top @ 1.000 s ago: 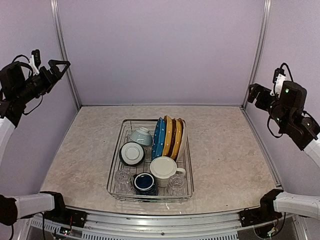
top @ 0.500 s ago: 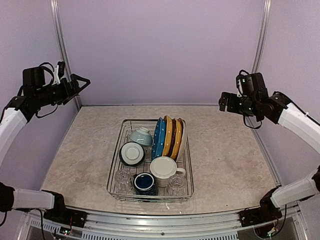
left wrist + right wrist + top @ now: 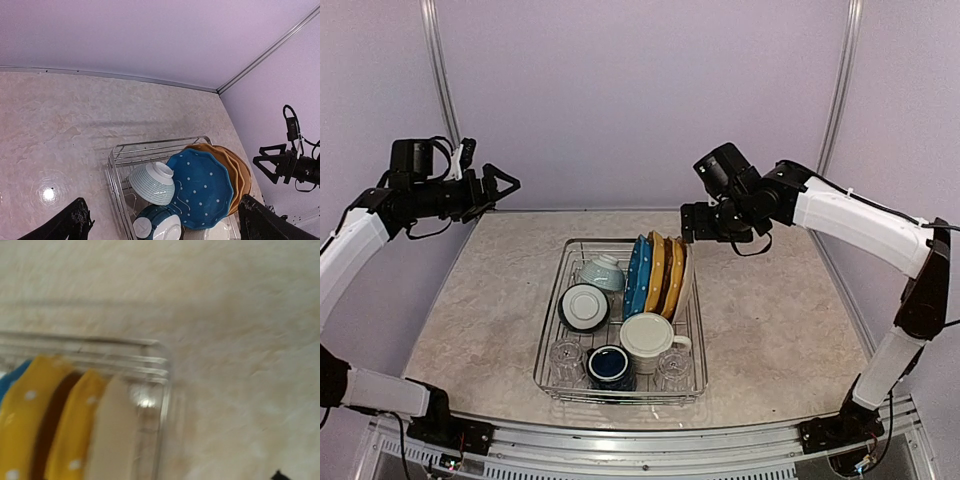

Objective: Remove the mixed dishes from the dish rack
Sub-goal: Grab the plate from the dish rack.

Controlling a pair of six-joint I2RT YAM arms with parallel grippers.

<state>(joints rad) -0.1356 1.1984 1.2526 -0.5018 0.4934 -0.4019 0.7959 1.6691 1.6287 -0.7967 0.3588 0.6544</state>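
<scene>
The dish rack [image 3: 552, 345] stands mid-table, full. Blue plates [image 3: 638, 275], yellow plates [image 3: 665, 270] and a cream plate [image 3: 687, 268] stand upright at its far right. A pale striped bowl [image 3: 602, 272] and a dark-sided bowl [image 3: 585, 307] lie at its left. The cream mug [image 3: 648, 338], navy mug [image 3: 610, 366] and two clear glasses [image 3: 565, 358] sit at the front. My left gripper [image 3: 505, 185] is open, high and far left of the rack. My right gripper [image 3: 705, 225] is open, just above the rack's far right corner.
The rack sits on a marble-patterned tabletop [image 3: 780, 310] enclosed by lilac walls with metal corner posts [image 3: 445, 110]. In the left wrist view my open fingers [image 3: 75, 225] frame the blue plate [image 3: 202, 187] and striped bowl [image 3: 152, 182]. The right wrist view is blurred, showing the yellow plates [image 3: 30, 415] and rack corner [image 3: 150, 385].
Both arms have swung inward from the side walls. The right gripper moved far left and down to the rack's far right corner. The left gripper moved right a little. The dishes have not moved.
</scene>
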